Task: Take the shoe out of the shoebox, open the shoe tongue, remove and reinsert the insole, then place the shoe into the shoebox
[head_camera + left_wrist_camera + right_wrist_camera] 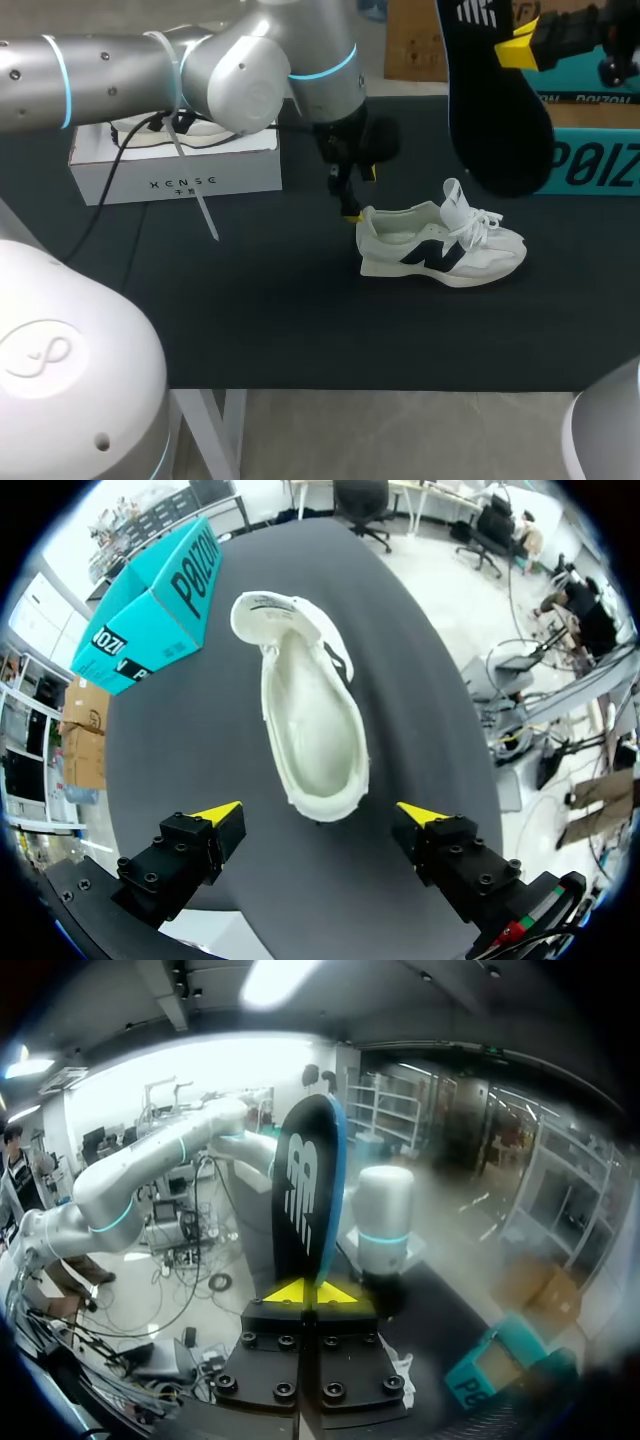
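Black cloth covers the tabletop, and a white shoe with a dark side mark is stood upright on it, a little toward 3 o'clock from the middle. Its toe is turned to 3 o'clock and its heel to 9 o'clock. The laces are seen loose and the tongue is pulled up and forward, so the bare pale inside of the shoe is laid open in the left wrist view.

The left hand is held low at 10 o'clock of the shoe, just beside the heel. From its own wrist the left hand is seen released, its fingers spread wide, with the heel ahead of and between them and touched by neither.

A black insole is held aloft at 1 o'clock of the shoe, well apart from it, with its length roughly upright. It is pinched near the middle of its length by the right hand. In the right wrist view the right hand is clenched on the insole, which stands straight up from between the yellow tips and shows a white mark and a blue edge.

A white shoebox is set at 9 o'clock of the shoe, well apart, near the far edge. A teal box lies at 2 o'clock of the shoe, partly hidden behind the insole.
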`<state>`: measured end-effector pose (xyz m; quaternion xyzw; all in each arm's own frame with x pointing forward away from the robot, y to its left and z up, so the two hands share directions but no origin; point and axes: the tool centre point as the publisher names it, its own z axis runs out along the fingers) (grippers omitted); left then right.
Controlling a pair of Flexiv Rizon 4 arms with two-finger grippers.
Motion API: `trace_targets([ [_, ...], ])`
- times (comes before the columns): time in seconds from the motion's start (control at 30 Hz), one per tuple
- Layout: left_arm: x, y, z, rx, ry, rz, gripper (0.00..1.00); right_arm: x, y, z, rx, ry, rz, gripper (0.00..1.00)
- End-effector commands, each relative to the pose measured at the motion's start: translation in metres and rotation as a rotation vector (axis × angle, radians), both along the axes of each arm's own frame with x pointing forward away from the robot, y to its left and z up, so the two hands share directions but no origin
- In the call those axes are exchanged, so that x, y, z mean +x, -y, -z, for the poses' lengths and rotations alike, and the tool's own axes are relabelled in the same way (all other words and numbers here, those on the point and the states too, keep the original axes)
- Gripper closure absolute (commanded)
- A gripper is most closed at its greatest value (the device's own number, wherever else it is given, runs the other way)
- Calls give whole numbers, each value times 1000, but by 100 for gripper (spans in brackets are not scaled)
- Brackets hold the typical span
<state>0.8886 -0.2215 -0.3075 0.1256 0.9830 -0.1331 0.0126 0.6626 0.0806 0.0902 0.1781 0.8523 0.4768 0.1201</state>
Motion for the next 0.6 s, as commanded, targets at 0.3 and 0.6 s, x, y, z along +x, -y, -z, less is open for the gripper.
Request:
trace_targets([
  [0.3, 2, 11, 2, 0, -7, 13, 0, 4, -3, 3, 4, -2, -3, 100],
  [0.6, 12, 47, 5, -15, 41, 32, 0, 4, -3, 3, 4, -2, -3, 100],
])
